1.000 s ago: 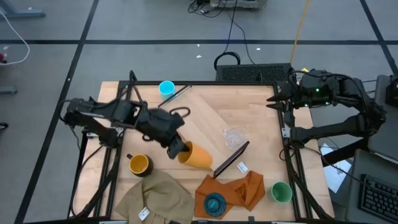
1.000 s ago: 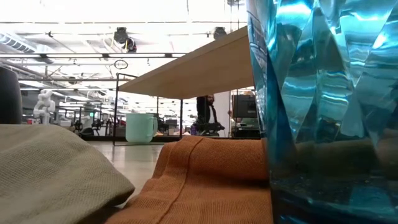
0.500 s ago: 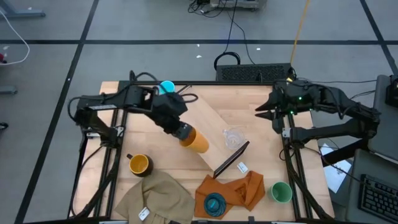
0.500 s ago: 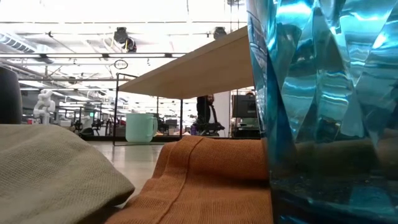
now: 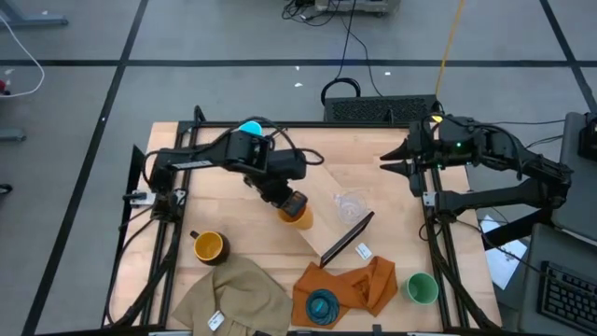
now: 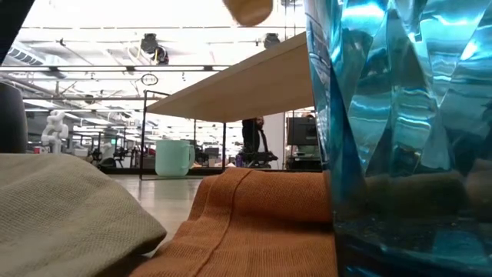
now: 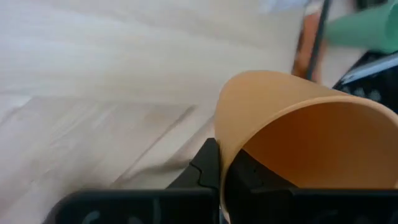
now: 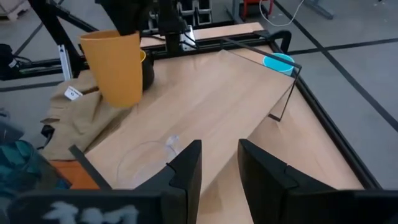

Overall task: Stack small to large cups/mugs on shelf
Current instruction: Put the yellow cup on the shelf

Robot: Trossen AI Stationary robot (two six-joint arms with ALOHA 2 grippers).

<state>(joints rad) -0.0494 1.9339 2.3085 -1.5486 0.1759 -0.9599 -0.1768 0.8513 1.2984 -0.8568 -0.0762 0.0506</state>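
Left gripper [image 5: 287, 198] clamps the orange cup [image 5: 297, 211] by its rim, lifted, mouth toward the wrist; the shelf [image 5: 328, 191] lies directly beneath. Right gripper [image 5: 392, 161], part open, waits well apart.

Two dark, matte, jointed arms with looping black cables. Left claw [image 5: 291, 203]: black, blocky fingers. Right claw [image 5: 390, 162]: tapered black fingers; small green lights glow on its wrist housing.
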